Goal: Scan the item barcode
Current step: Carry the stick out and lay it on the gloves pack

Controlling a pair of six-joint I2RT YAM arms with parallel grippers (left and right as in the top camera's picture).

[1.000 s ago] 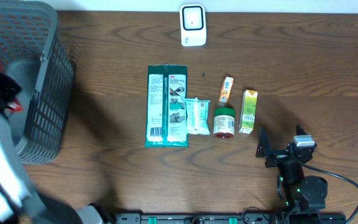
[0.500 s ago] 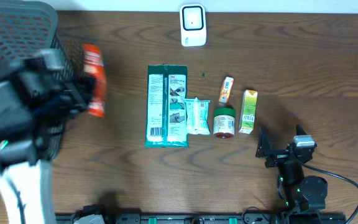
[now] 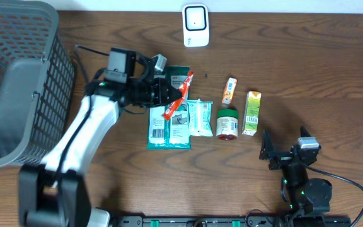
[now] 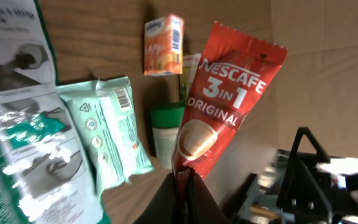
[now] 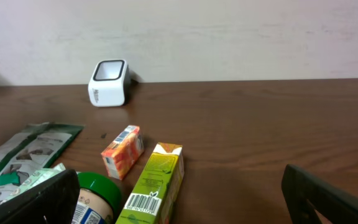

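Lettering on the red sachet, clamped in the left pincer, shows only from its wrist; right pincer gapes.

Red sachet: NESCAFE 3in1 ORIGINAL
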